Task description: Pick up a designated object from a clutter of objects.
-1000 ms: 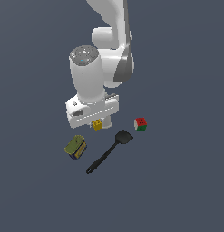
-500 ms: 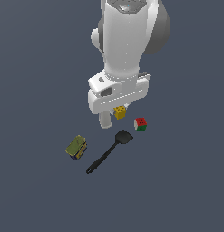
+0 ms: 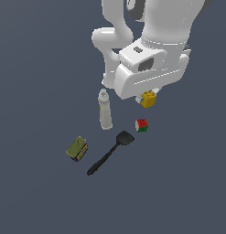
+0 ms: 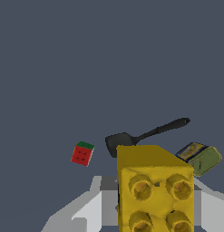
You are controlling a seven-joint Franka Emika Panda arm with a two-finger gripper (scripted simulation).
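Between fingers (image 4: 154, 204): studded blocky yellow brick (image 4: 154, 186)

I'm looking at a simulated test scene, not a real room: a flat, featureless slate-grey floor (image 3: 36, 55) (no walls or furniture), where a glossy white rendered robot arm (image 3: 146, 50) casts no shadows.

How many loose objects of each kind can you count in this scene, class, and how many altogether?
Yellow toy brick: 1
Whitish bottle: 1
Multicoloured cube: 1
Black spatula: 1
Olive-green tin: 1
Total: 5
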